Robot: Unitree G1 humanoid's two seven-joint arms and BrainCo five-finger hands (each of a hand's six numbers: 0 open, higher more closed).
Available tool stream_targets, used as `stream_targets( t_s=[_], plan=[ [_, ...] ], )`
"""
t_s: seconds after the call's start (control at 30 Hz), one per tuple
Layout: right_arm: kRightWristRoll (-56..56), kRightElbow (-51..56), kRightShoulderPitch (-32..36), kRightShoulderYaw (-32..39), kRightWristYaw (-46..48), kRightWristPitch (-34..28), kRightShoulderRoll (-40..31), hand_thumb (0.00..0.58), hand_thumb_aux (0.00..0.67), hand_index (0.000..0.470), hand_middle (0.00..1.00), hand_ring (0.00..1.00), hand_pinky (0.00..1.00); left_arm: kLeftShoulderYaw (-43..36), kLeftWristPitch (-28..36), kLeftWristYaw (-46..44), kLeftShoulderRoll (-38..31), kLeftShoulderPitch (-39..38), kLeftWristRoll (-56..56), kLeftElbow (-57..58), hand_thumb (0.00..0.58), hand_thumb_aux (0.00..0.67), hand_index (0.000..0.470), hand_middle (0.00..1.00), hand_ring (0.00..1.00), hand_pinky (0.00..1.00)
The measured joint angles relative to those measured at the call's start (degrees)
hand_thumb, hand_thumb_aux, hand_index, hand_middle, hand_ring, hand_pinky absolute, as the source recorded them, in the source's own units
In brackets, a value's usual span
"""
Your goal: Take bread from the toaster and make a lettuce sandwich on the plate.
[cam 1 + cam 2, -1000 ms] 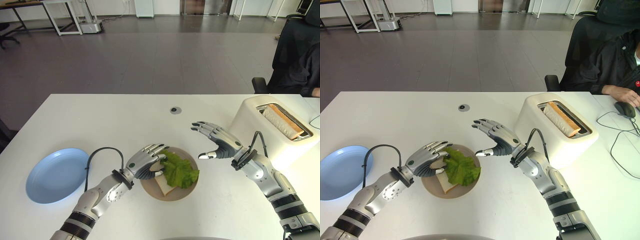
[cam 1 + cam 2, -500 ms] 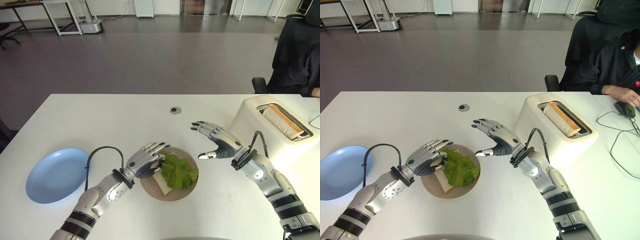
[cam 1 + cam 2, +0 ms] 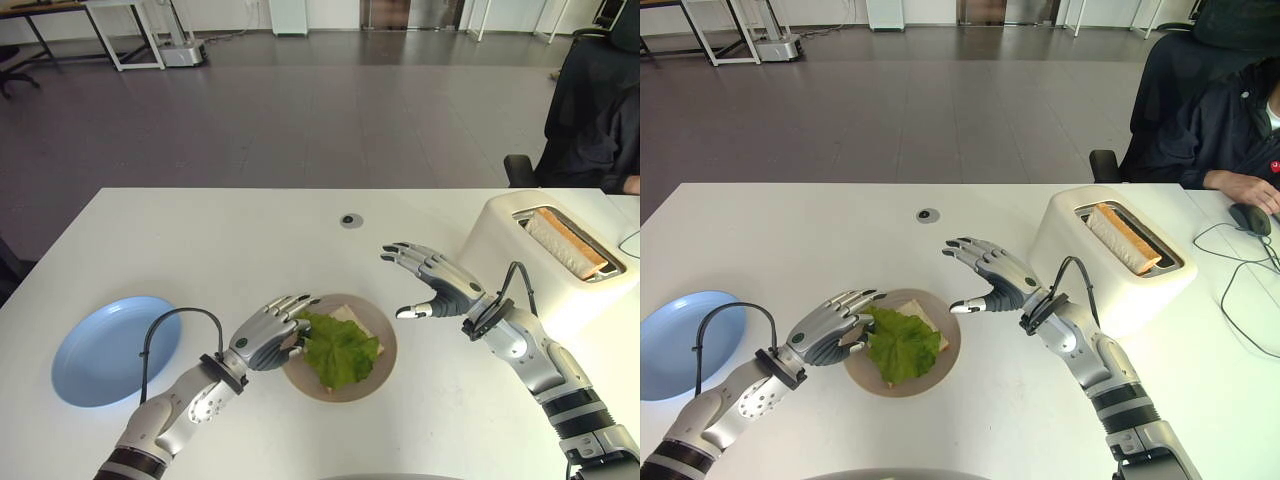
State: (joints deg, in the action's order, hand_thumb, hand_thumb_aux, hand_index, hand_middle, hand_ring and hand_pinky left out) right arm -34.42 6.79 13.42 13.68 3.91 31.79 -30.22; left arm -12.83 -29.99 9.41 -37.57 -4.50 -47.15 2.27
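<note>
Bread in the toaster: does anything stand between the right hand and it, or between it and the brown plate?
Nothing visible. The right hand hovers open over bare table, between the toaster and the plate. The bread stands uncovered in the toaster. The left hand sits at the plate's left edge.

2 head-mounted eyes, set slightly apart sideways, look forward and down, close over the counter (image 3: 250, 230). Both share the plate (image 3: 382, 362) between left hand (image 3: 262, 340) and right hand (image 3: 437, 286), the toaster (image 3: 505, 250) beyond the right hand, and seemingly the far floor.
</note>
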Motion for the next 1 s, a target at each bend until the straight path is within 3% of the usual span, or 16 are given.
stream_targets(
  t_s=[0.27,0.3,0.37,0.47,0.53,0.6,0.73,0.87,1.0],
  plan=[
    [0.04,0.00,0.00,0.00,0.31,0.02,0.00,0.000,0.000,0.000,0.00,0.00,0.00,0.00,0.62,0.46,0.27,0.34,-0.08,0.16,0.000,0.000,0.000,0.00,0.00,0.00],
    [0.04,0.00,0.00,0.00,0.31,0.02,0.00,0.000,0.000,0.000,0.00,0.00,0.00,0.00,0.62,0.50,0.27,0.34,-0.08,0.16,0.009,0.005,0.004,0.00,0.00,0.00],
    [0.03,-0.01,0.00,0.00,0.32,0.02,0.00,0.000,0.000,0.000,0.00,0.00,0.00,0.05,0.63,0.55,0.27,0.30,-0.08,0.06,0.092,0.055,0.039,0.00,0.00,0.00],
    [0.09,-0.17,-0.03,0.00,0.33,0.06,-0.02,0.000,0.000,0.000,0.00,0.00,0.00,1.50,0.63,0.55,-0.32,-0.54,0.06,-1.36,0.009,0.005,0.004,0.00,0.00,0.00],
    [0.73,-2.14,-0.58,-0.57,0.38,0.51,-0.23,0.000,0.000,0.000,0.00,0.00,0.00,4.18,0.53,0.55,-1.49,-1.77,2.32,-3.10,0.000,0.000,0.000,0.00,0.00,0.00],
    [2.51,-8.48,-2.25,-3.97,0.38,1.24,-1.63,0.000,0.000,0.000,0.00,0.00,0.00,6.61,-0.16,0.37,-1.08,-2.32,7.79,-4.79,0.000,0.000,0.000,0.00,0.00,0.00],
    [4.64,-20.75,-5.49,-20.96,1.58,-2.72,-9.77,0.000,0.000,0.000,0.00,0.00,0.00,7.15,-2.11,-1.24,3.92,-2.59,19.14,-6.57,0.000,0.000,0.000,0.00,0.00,0.00],
    [0.46,-12.53,-6.68,-29.69,3.23,-8.84,-19.30,0.000,0.000,0.000,0.00,0.00,0.00,8.02,-2.60,-2.66,7.12,-3.91,25.86,-7.54,0.000,0.000,0.000,0.00,0.00,0.00],
    [-3.15,-4.51,-9.32,-31.10,4.06,-13.96,-23.68,0.000,0.000,0.000,0.00,0.00,0.00,8.68,-2.59,-4.07,9.02,-3.89,27.54,-8.08,0.000,0.000,0.000,0.00,0.00,0.00]
  ],
)
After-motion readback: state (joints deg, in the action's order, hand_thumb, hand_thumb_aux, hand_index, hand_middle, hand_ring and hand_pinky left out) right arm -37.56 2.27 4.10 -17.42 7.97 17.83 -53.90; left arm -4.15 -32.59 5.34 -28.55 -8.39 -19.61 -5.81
